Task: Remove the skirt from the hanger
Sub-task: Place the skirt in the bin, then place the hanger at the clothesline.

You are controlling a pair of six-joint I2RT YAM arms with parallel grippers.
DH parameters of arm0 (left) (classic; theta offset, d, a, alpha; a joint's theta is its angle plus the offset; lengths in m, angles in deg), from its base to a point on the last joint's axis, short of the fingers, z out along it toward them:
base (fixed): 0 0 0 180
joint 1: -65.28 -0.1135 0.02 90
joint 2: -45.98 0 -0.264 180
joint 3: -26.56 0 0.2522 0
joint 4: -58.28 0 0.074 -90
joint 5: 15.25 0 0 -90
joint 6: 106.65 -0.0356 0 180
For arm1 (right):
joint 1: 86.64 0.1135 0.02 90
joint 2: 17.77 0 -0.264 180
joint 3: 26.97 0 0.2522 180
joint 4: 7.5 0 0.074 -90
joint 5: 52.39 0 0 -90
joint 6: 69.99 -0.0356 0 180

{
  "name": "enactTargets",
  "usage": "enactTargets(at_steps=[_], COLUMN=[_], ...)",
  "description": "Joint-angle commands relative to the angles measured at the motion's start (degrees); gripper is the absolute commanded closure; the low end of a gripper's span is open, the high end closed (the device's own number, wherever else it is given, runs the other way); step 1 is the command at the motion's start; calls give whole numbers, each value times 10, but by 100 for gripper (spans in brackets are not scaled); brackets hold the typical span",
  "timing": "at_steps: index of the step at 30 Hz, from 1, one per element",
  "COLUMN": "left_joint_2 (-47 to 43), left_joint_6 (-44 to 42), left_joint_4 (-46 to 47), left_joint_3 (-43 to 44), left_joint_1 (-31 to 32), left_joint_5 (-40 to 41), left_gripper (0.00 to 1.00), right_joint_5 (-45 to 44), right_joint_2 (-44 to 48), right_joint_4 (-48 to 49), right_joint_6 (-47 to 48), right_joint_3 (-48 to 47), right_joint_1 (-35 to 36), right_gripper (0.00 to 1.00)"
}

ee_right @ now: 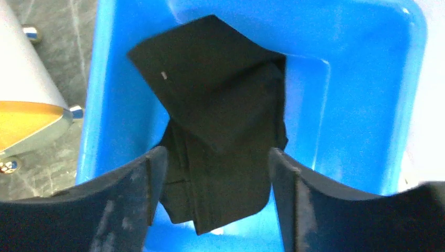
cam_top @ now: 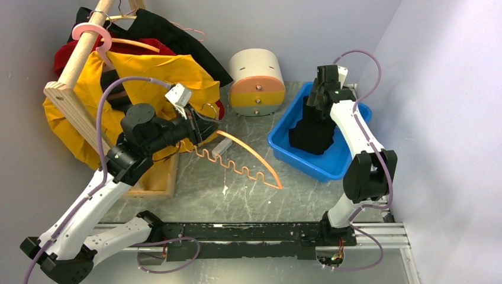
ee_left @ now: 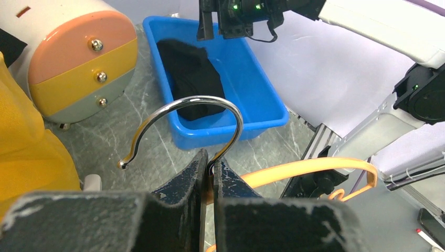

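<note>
The black skirt [cam_top: 312,133] lies crumpled in the blue bin [cam_top: 287,151]; it also shows in the right wrist view [ee_right: 220,121] and the left wrist view [ee_left: 191,79]. The orange hanger [cam_top: 248,163], bare, hangs over the table with its metal hook [ee_left: 210,105]. My left gripper [ee_left: 212,160] is shut on the hook's neck and holds the hanger up. My right gripper [ee_right: 218,157] is open and empty, hovering above the skirt in the bin [ee_right: 362,105].
A wooden rack [cam_top: 74,71] at the back left carries yellow, red and black clothes on hangers. A round white, orange and yellow container [cam_top: 256,83] stands behind the hanger, next to the bin. The wall is close on the right.
</note>
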Motion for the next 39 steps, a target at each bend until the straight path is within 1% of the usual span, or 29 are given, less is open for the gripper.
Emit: enactTargets(at_steps=[1, 4, 6, 8, 12, 13, 16, 20, 21, 24, 27, 30, 33, 35, 37, 39], left_joint_2=[0, 4, 9, 13, 21, 23, 31, 41, 42, 44, 44, 47, 50, 52, 53, 52], left_joint_6=[6, 6, 7, 6, -1, -5, -21, -30, -29, -26, -22, -15, -11, -9, -8, -8], left_joint_4=[20, 23, 26, 23, 6, 2, -21, -39, -39, -40, -40, -40, -39, -42, -44, -47], left_joint_3=[34, 34, 34, 35, 42, 43, 52, 59, 60, 59, 56, 55, 56, 59, 62, 64], left_joint_1=[4, 4, 4, 4, 4, 4, 4, 4, 4, 4, 4, 4, 4, 4, 4, 4], left_joint_5=[11, 16, 18, 22, 47, 54, 74, 95, 99, 110, 119, 126, 125, 126, 126, 127], left_gripper=[93, 93, 93, 93, 93, 93, 93, 93, 93, 93, 93, 93, 93, 93, 93, 93], right_joint_5=[-56, -50, 2, 80, 325, 373, 483, 621, 673, 761, 759, 724, 709, 679, 651, 634], right_joint_2=[32, 52, 71, 100, 184, 206, 260, 299, 307, 337, 375, 394, 378, 369, 369, 370], right_joint_4=[-44, -85, -101, -103, -47, -32, -5, 14, 20, 78, 148, 175, 162, 143, 131, 121], right_joint_6=[-39, -53, -54, -48, -11, -9, -11, -3, -6, -46, -91, -100, -101, -99, -95, -95], right_joint_3=[-43, -64, -67, -45, 53, 73, 115, 124, 125, 147, 183, 208, 220, 220, 220, 220], right_joint_1=[-2, -1, -2, -2, -2, -2, -1, -1, 1, 20, 62, 130, 181, 212, 244, 261], right_gripper=[19, 7, 4, 4, 6, 6, 7, 7, 7, 7, 4, 1, 1, 1, 2, 5])
